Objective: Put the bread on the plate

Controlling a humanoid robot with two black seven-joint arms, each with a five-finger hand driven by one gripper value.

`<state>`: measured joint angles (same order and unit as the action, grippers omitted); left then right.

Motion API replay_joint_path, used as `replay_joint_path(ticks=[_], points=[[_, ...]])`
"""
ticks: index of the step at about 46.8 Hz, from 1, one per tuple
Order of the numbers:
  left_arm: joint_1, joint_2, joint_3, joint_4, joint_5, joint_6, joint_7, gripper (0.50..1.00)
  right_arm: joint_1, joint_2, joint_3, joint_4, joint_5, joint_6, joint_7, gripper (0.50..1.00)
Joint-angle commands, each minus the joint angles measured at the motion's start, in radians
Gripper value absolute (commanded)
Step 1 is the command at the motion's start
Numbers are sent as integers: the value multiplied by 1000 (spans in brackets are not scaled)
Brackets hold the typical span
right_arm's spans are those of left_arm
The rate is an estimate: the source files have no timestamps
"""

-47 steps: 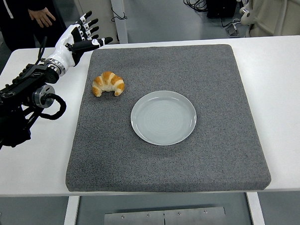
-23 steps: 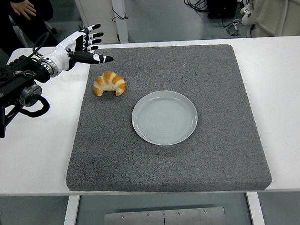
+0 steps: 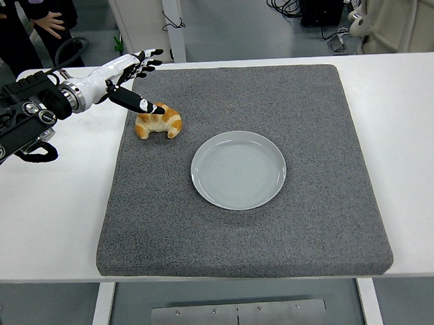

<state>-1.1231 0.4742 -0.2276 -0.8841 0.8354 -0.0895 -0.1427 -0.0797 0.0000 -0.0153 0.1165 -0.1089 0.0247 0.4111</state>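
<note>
My left hand [image 3: 130, 76] hovering over far-left corner of grey felt mat [image 3: 334, 200], fingers spread, holding nothing; thumb tip pointing down just above golden crescent-shaped bread roll [image 3: 158, 122]. Bread lying on mat near its far-left corner. Round pale grey plate [image 3: 238, 169] sitting mid-mat on white tabletop [image 3: 53, 213], apart from bread.

Table [image 3: 419, 161]: white top, its near edge across the picture's lower part. Lying directly on it: one grey mat [image 3: 328, 222], roughly square with a coarse felt-like surface, covering most of the middle of the top, with bare white margins left and right.
</note>
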Motion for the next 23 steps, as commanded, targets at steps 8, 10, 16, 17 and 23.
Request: replay_joint_path(ticks=[8, 10, 16, 17, 23], points=[[-3, 9, 5, 2, 119, 1, 37, 980, 0, 0, 0, 0, 0, 0, 0, 1000], [-3, 9, 5, 2, 148, 1, 45, 980, 0, 0, 0, 0, 0, 0, 0, 1000], [3, 7, 7, 2, 228, 1, 48, 980, 0, 0, 0, 0, 0, 0, 0, 1000], [5, 7, 7, 2, 241, 2, 48, 980, 0, 0, 0, 0, 0, 0, 0, 1000], [8, 1, 28, 5, 312, 59, 48, 980, 0, 0, 0, 0, 0, 0, 0, 1000]])
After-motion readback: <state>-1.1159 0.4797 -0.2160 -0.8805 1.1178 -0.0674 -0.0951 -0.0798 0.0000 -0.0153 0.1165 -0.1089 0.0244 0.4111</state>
